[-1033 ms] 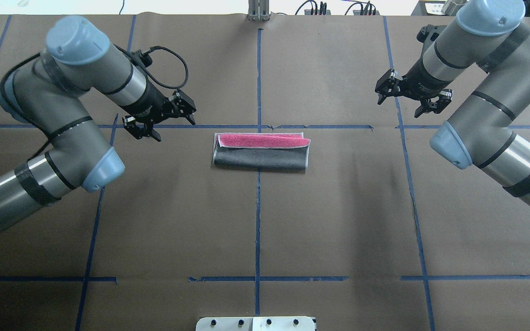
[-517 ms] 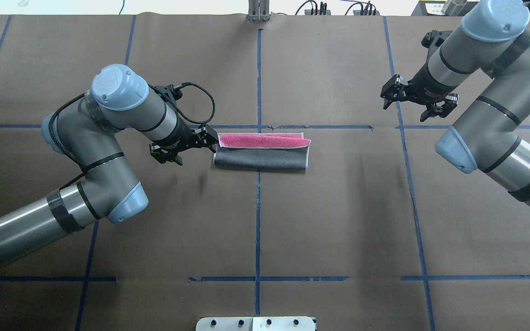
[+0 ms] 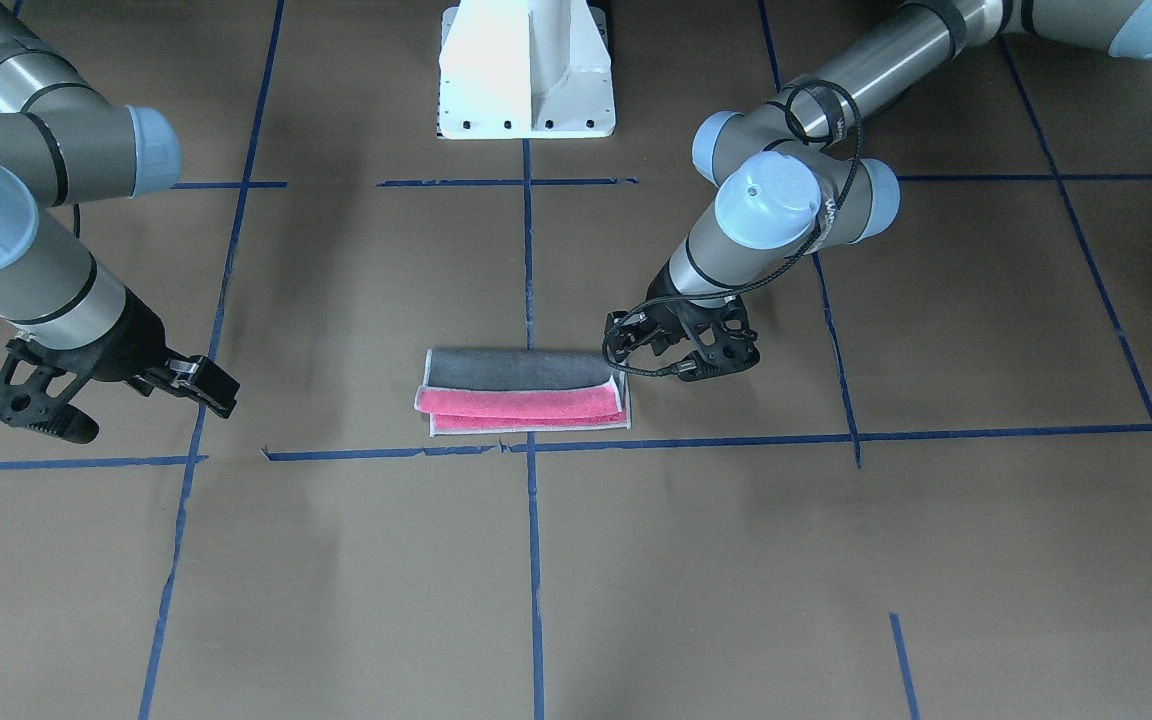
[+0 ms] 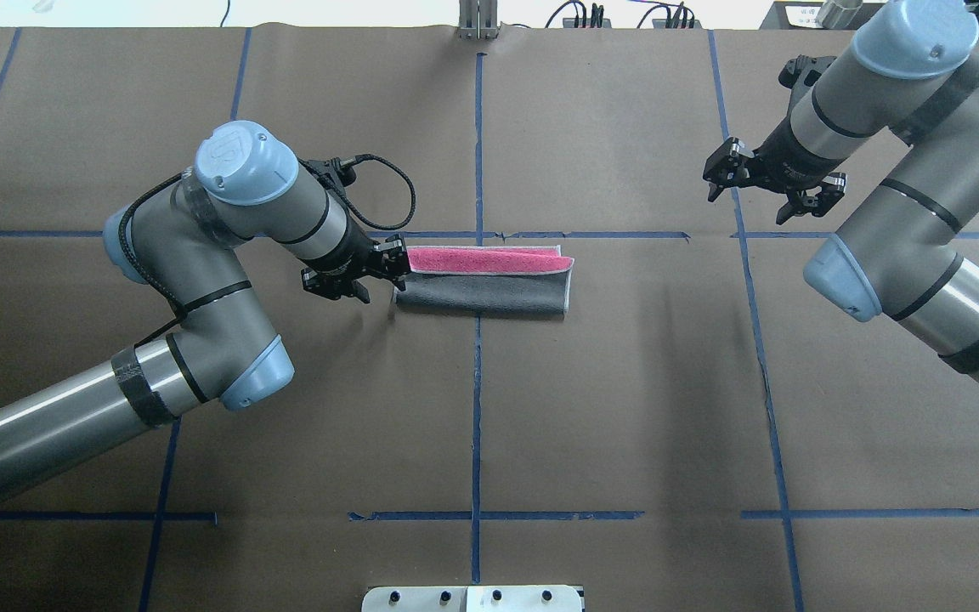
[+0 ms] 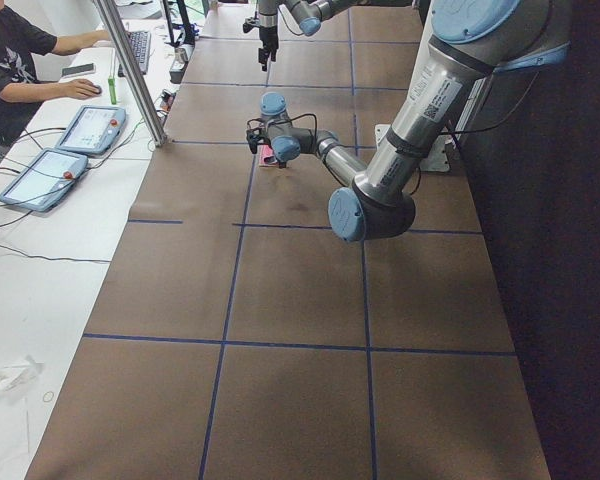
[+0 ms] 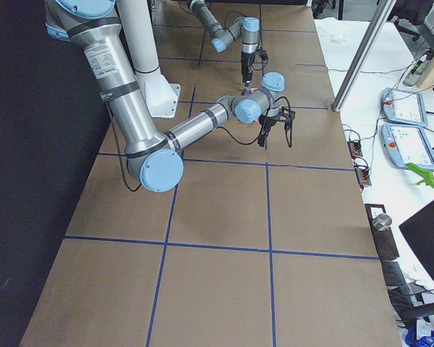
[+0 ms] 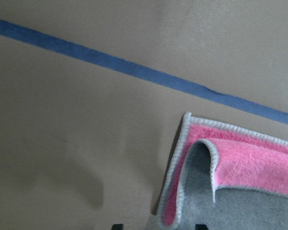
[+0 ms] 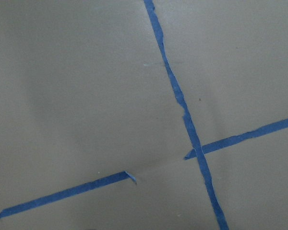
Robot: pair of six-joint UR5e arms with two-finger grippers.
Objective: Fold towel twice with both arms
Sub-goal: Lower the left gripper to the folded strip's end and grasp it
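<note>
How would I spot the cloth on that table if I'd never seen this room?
On the wide brown table, crossed by blue tape lines, find the middle line. The towel lies across it, a long folded strip beside the left hand. It is the only cloth there: grey, with a pink band along one edge.

Not much to read here. The blue cap (image 4: 230,160) on the left arm (image 4: 200,289) has raised letters, prob. "UR". Exterior left view: the same arm's big tube has a strip of small dark print (image 5: 435,88), too tiny to read. Exterior right view: the right arm (image 6: 130,116) has a print strip (image 6: 101,59) like it, also too small.
</note>
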